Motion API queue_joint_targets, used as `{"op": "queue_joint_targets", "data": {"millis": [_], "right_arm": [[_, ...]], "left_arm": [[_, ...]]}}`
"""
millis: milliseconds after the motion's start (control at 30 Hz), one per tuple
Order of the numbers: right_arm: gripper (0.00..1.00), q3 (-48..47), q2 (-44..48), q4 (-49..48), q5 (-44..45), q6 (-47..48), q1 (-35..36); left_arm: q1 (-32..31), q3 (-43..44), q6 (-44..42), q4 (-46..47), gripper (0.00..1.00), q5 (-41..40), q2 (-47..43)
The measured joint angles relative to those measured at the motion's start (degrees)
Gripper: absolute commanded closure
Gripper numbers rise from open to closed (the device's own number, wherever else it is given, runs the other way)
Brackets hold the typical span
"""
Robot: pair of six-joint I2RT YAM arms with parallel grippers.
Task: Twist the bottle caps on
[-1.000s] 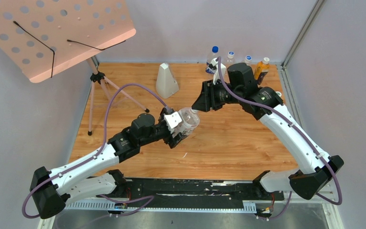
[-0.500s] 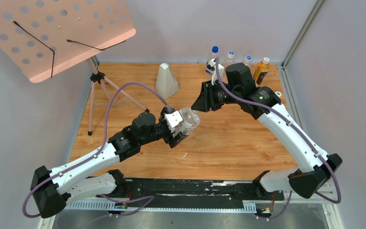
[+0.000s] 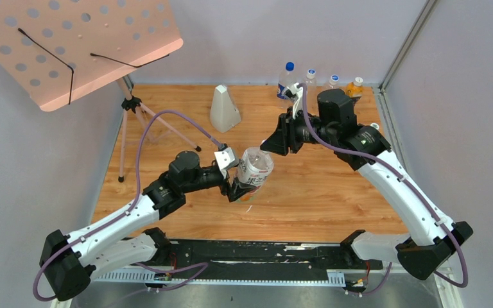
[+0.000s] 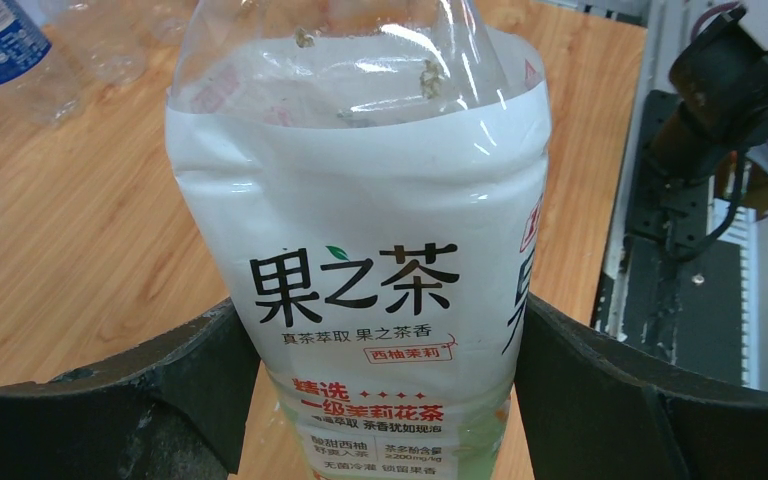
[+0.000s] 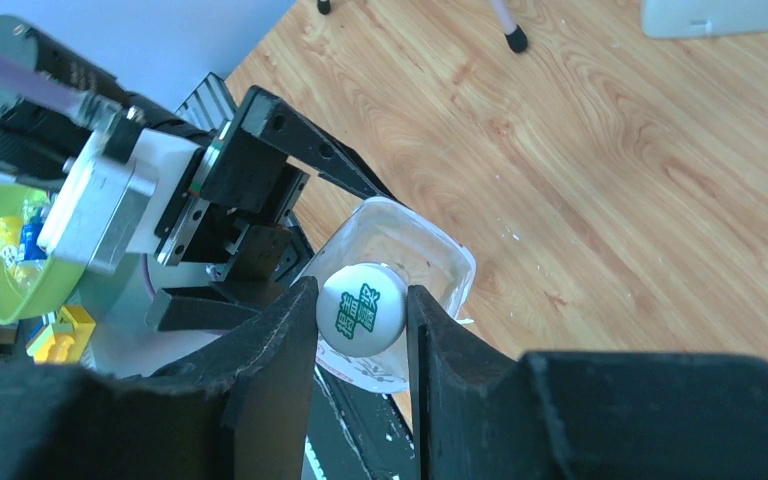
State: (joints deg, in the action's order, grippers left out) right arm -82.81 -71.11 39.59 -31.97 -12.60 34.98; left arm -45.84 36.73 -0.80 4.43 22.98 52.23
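So the left hand (image 4: 385, 330) is clamped round the big clear plastic bottle (image 4: 360, 200) with the white, green and orange label. Its two black fingers (image 4: 160, 390) press the label from either side, low on the body. The bottle is roughly mid-desk, a bit toward the near edge of the wooden desk (image 3: 321, 192). I honestly can't tell if its base touches the wood or hangs just above it. The right hand (image 5: 360, 298) comes in from the far right side and is pinched tight on the small round white plastic cap (image 5: 363, 315) with green print. That cap sits right on top of the bottle's neck, with the clear shoulder showing under it in the right wrist view. Can't see the threads, so no idea how far it's screwed on. Compared with a second ago, the bottle was tipped over with its mouth pointing up-right at the right hand, and now it's still tilted toward that hand. The left arm has barely shifted. The right fingers have squeezed in further on the cap, and the right arm's elbow has slid out toward the right edge. The blue-labelled bottle with a blue cap (image 3: 286, 80) and the orange juice bottle with a yellow cap (image 3: 355, 85) are at the far right corner, same as before.
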Motion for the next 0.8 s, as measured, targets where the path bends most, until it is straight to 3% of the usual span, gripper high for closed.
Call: {"op": "queue_joint_targets", "data": {"millis": [800], "right_arm": [[0.83, 3.3, 2.1, -12.4, -19.8, 5.2, -3.4]], "left_arm": [[0.9, -2.6, 9.7, 18.7, 0.96, 14.0, 4.7]]}}
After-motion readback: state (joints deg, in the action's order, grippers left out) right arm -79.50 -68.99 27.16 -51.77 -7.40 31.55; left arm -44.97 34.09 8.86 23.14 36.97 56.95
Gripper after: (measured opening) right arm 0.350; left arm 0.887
